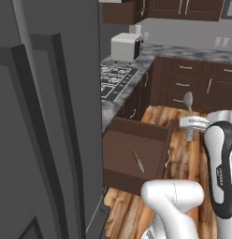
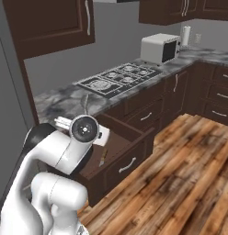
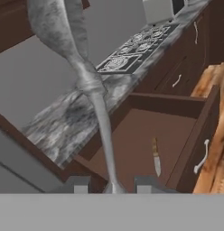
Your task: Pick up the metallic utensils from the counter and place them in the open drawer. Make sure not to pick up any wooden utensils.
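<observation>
Knife (image 3: 156,159) in open drawer (image 3: 145,135) (below counter (image 3: 68,119) edge); spoon (image 3: 93,90) in gripper (image 3: 113,187) before drawer.

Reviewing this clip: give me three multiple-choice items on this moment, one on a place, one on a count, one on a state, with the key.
1. Where is the knife?
A. on the counter
B. in the drawer
C. on the floor

2. How many utensils lie in the drawer?
A. one
B. two
C. three

3. What are the gripper jaws doing?
A. standing open, empty
B. shut on the knife
C. shut on the spoon

Key: 1 B, it lies on the drawer bottom; 2 A, the knife alone; 3 C, the spoon's handle sits between the fingertips in the hand view.
</observation>
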